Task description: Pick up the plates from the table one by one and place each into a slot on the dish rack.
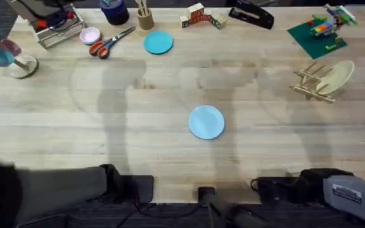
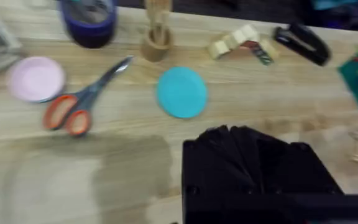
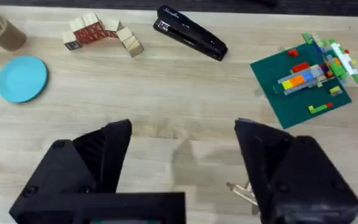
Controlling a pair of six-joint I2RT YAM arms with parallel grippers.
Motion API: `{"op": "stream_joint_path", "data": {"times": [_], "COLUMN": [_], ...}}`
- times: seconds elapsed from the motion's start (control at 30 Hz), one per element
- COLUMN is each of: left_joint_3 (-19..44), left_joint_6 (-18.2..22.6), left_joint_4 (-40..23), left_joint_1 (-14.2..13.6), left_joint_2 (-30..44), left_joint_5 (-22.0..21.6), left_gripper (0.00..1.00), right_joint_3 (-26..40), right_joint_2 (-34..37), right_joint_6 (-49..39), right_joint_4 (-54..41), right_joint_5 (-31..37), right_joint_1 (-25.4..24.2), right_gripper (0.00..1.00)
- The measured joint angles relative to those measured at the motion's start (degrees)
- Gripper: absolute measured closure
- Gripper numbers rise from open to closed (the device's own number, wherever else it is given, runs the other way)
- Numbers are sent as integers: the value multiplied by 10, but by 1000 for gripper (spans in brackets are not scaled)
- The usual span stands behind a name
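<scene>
Overhead, both arms are sitting back at the near edge of the table (image 1: pixel 62 126), well away from anything. The paler sky-blue plate (image 1: pixel 206 121) is lying flat and alone near the middle of the boards, with bare wood all round it. The teal plate (image 1: pixel 158 42) is lying further off toward the far edge, and that one is hemmed in — orange-handled scissors (image 1: pixel 106 43) and a small pink dish (image 1: pixel 90 35) are lying on its left, a wooden cup (image 1: pixel 145 18) is standing just behind it, and a cluster of wooden blocks (image 1: pixel 201 16) is sitting off to its right.

The dish rack (image 1: pixel 312 82) is standing at the right side of the table, apart from both plates, and a pale cream plate (image 1: pixel 338 75) is already leaning in it. Just beyond the rack, a green baseplate (image 1: pixel 317 37) with coloured bricks is lying near the far right corner, and a black stapler (image 1: pixel 251 15) is lying between it and the blocks.

From the right wrist, the right gripper (image 3: pixel 182 146) is holding nothing, its black fingers (image 3: pixel 104 149) spread wide over bare wood. The left gripper (image 2: pixel 247 162) is showing as a dark blurred mass in its own view — whether its fingers are apart I cannot tell.
</scene>
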Motion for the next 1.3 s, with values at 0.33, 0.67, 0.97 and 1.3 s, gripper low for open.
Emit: {"op": "stream_joint_path", "data": {"times": [0.33,0.67,0.97,1.3], "left_joint_3": [0,0,0,0], "left_joint_6": [-27,-51,-70,-118], "left_joint_4": [136,199,269,326], "left_joint_1": [5,5,5,-7], "left_joint_2": [142,255,334,393], "left_joint_5": [160,210,240,255], "left_gripper": [962,962,962,962], "right_joint_3": [0,0,2,2], "right_joint_2": [0,0,22,34], "right_joint_6": [0,0,0,0], "right_joint_4": [0,0,4,9], "right_joint_5": [0,0,0,0], "right_joint_1": [0,0,0,0], "right_gripper": [6,6,6,5]}}
